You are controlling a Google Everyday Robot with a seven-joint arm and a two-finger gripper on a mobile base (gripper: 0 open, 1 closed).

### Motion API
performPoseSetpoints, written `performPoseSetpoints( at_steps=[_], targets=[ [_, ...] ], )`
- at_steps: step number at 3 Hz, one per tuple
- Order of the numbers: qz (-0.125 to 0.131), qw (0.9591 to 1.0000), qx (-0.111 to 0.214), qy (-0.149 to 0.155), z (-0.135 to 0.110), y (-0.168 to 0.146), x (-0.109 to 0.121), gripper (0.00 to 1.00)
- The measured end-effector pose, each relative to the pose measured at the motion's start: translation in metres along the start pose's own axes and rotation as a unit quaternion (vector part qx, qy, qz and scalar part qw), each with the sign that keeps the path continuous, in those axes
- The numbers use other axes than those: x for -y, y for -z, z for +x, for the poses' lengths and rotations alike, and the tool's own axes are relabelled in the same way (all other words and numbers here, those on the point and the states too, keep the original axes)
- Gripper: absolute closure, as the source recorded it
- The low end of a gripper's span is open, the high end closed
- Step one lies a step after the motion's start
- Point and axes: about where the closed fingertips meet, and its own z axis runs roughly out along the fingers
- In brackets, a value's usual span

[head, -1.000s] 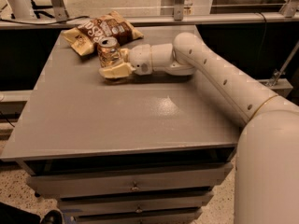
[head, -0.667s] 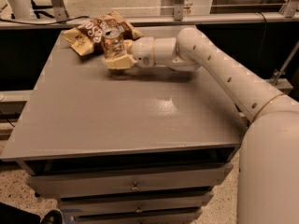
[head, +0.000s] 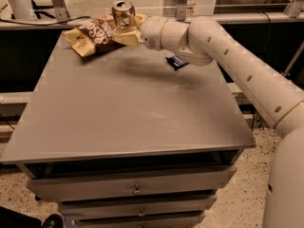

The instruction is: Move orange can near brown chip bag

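Observation:
The orange can [head: 123, 14] has a copper body and a silver top with a pull-tab. It is upright, held in my gripper [head: 124, 31], which is part open around it and lifted above the grey table [head: 128, 108]. The can hangs over the right end of the brown chip bag [head: 93, 35], a crinkled bag with a dark brown middle, pale lettering and cream ends, lying at the table's far left corner. My white arm [head: 228, 56] reaches in from the right.
A small dark blue wrapped bar [head: 176, 62] lies on the table under my arm's wrist. The table has drawers [head: 135, 189] below its front edge. A counter ledge and metal frames run behind the table.
My gripper has risen and moved toward the far edge with the can, from table level beside the bag to above the bag's right end.

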Motion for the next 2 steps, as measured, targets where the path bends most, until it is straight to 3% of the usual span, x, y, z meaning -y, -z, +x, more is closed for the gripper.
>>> performPoseSetpoints(
  at_steps=[1,2],
  targets=[
    [0.031,0.9994,-0.002,-0.011,0.013,-0.004,0.006,0.61],
    [0.051,0.9983,0.000,-0.028,0.034,-0.013,0.008,0.85]
  ],
)
